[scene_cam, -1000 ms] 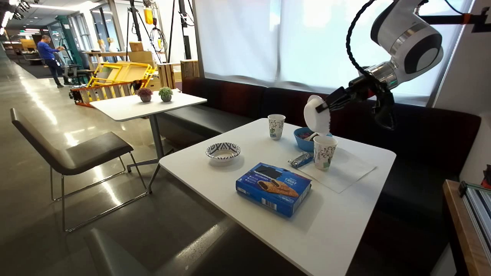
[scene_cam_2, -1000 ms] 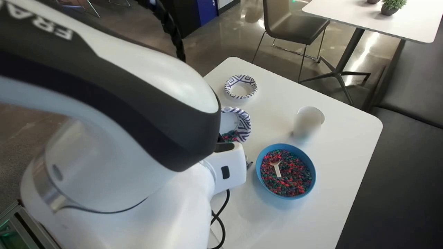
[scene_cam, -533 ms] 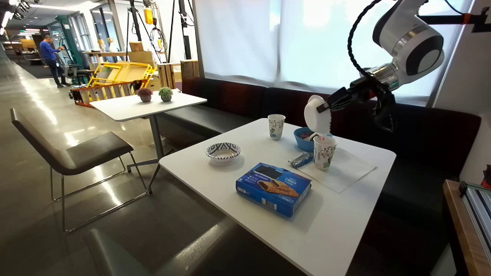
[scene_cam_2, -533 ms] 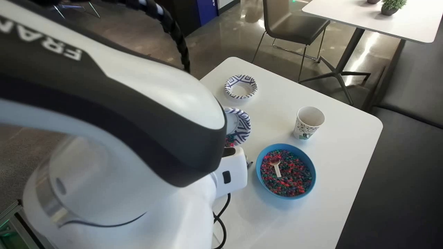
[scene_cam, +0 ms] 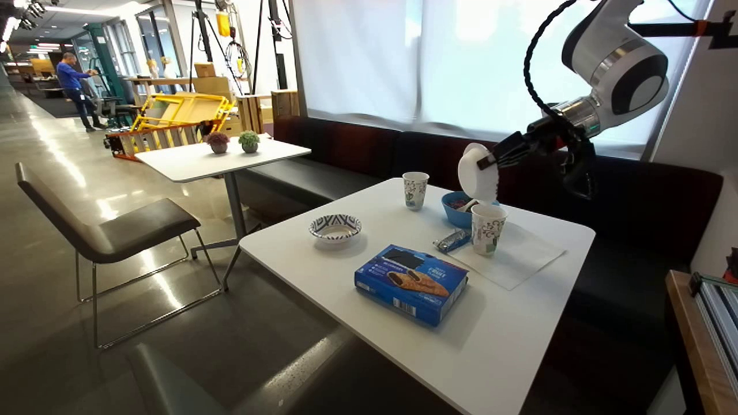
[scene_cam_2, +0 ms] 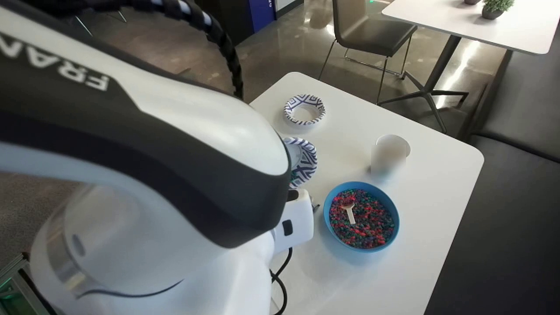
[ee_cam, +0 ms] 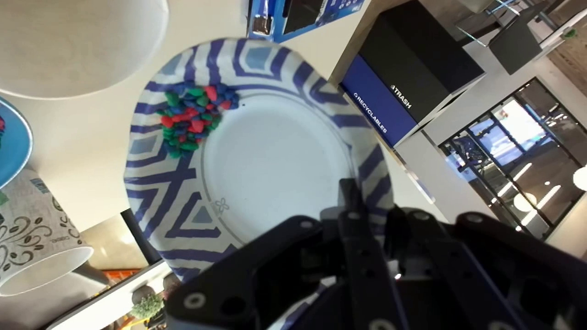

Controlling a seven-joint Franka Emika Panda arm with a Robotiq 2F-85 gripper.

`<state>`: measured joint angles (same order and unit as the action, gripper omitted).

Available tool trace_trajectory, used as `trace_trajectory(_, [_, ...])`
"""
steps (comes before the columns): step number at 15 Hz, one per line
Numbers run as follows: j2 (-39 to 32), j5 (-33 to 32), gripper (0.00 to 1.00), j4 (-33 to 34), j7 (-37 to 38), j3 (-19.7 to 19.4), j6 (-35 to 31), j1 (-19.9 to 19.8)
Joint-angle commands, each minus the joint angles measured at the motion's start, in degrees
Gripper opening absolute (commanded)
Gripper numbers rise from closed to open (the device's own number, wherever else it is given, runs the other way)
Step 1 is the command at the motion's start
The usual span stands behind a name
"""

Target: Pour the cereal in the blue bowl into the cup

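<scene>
A white table (scene_cam: 392, 230) stands beside a dark bench (scene_cam: 351, 138). The gripper (scene_cam: 484, 162) is clamped on the rim of a patterned bowl (ee_cam: 275, 160) with colourful cereal (ee_cam: 192, 117) inside, tilted steeply just over a paper cup (scene_cam: 488, 233). The blue bowl (scene_cam_2: 333, 232), with cereal and spoon (scene_cam_2: 351, 214), sits on the table near that cup.

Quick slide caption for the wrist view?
Gripper pinches tilted patterned bowl; red, green and blue cereal heaped toward the nearer cup.

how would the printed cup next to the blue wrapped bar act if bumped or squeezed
The cup would probably tip fairly easily: it stands tall and tapers to a narrower base. It looks thin-walled, so it is likely light and may dent if squeezed.
</scene>
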<state>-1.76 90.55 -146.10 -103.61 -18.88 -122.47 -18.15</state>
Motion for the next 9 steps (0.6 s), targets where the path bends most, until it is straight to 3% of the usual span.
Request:
trace_trajectory(1, [-0.7,1.4,0.01,-0.4,-2.4,-0.8,3.5,-1.0])
trace_trajectory(9, [-1.2,0.9,0.01,-0.3,-3.7,-1.9,6.8,-2.2])
